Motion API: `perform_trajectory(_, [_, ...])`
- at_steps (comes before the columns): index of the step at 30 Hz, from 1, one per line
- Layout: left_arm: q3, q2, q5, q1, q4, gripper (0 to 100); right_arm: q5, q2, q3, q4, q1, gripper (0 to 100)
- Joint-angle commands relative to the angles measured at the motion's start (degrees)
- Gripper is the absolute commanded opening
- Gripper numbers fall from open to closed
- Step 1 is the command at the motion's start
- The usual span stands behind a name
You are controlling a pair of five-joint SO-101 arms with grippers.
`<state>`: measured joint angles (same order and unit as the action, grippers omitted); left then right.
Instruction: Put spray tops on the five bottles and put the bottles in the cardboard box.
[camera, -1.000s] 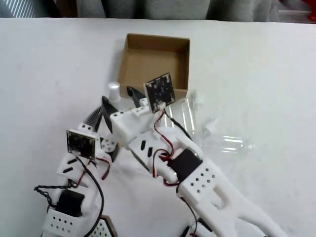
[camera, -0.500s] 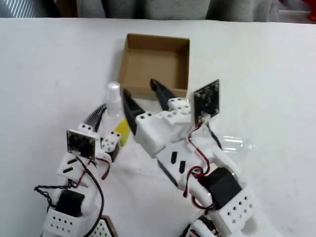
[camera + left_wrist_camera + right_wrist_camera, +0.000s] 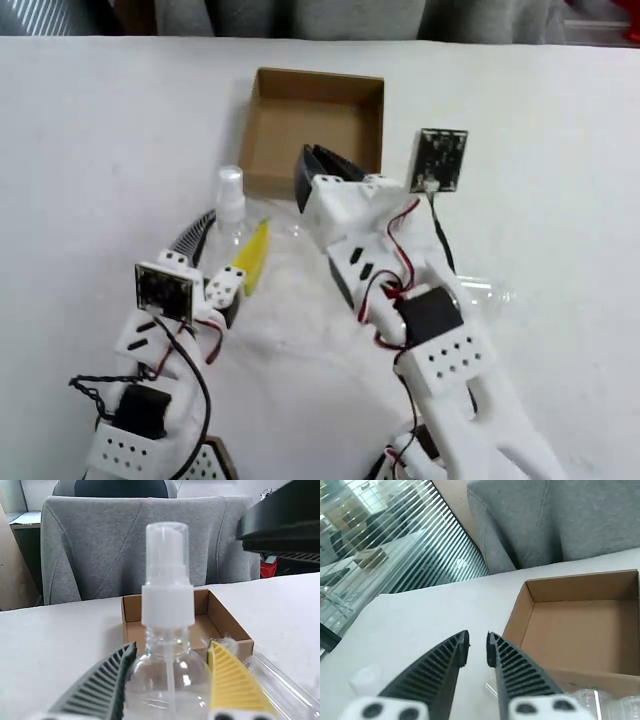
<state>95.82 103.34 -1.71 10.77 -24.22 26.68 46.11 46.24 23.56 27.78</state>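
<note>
A clear bottle (image 3: 231,222) stands upright left of the cardboard box (image 3: 256,130), with a white spray top (image 3: 231,185) on its neck. My left gripper (image 3: 237,220) is shut on the bottle (image 3: 167,675); its grey and yellow fingers press the bottle's shoulders below the spray top (image 3: 166,575). My right gripper (image 3: 312,155) hovers at the box's near wall, shut to a narrow slit and holding nothing. From the right wrist, the gripper (image 3: 476,639) points past the left corner of the box (image 3: 580,630), whose floor is bare. The box (image 3: 227,622) stands just behind the bottle.
Clear bottles without tops lie on the white table right of the right arm (image 3: 470,292), one next to my left gripper's yellow finger (image 3: 285,685). A grey chair (image 3: 125,545) stands beyond the table's far edge.
My right gripper let go of the spray top, opened wide, swung right toward the box and closed again. The top stays on the bottle. The left arm has not moved.
</note>
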Motion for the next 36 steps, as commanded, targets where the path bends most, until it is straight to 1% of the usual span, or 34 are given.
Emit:
perform_trajectory(1, [-0.7, 0.9, -0.5, 0.0, 0.3, 8, -1.3, -2.5, -0.7, -3.4, -0.3, 1.7])
perform_trajectory(5, [-0.7, 0.9, -0.5, 0.0, 0.3, 8, -1.4, -6.6, -1.1, -7.3, 1.0, 1.8])
perform_trajectory(12, [-0.7, 0.9, -0.5, 0.0, 0.2, 8, -1.4, -11.8, -4.0, -7.3, 8.7, 1.8])
perform_trajectory(16, [-0.7, 0.9, -0.5, 0.0, 0.2, 8, -1.4, -10.5, -4.0, -4.4, 10.9, 1.8])
perform_trajectory(22, [-0.7, 0.9, -0.5, 0.0, 0.2, 8, -1.4, -2.6, -4.0, 0.8, 13.3, 1.8])
perform_trajectory(24, [-0.7, 0.9, -0.5, 0.0, 0.2, 8, -1.4, -0.2, -4.0, 1.3, 11.9, 1.8])
perform_trajectory(27, [-0.7, 0.9, -0.5, 0.0, 0.1, 8, -1.4, 1.9, -3.4, 1.7, 7.3, 1.8])
perform_trajectory(30, [-0.7, 0.9, -0.5, 0.0, 0.1, 8, -1.4, 2.1, -2.4, 1.8, 2.3, 1.8])
perform_trajectory(36, [-0.7, 0.9, -0.5, 0.0, 0.1, 8, -1.4, 0.6, -1.2, 0.9, -3.9, 1.8])
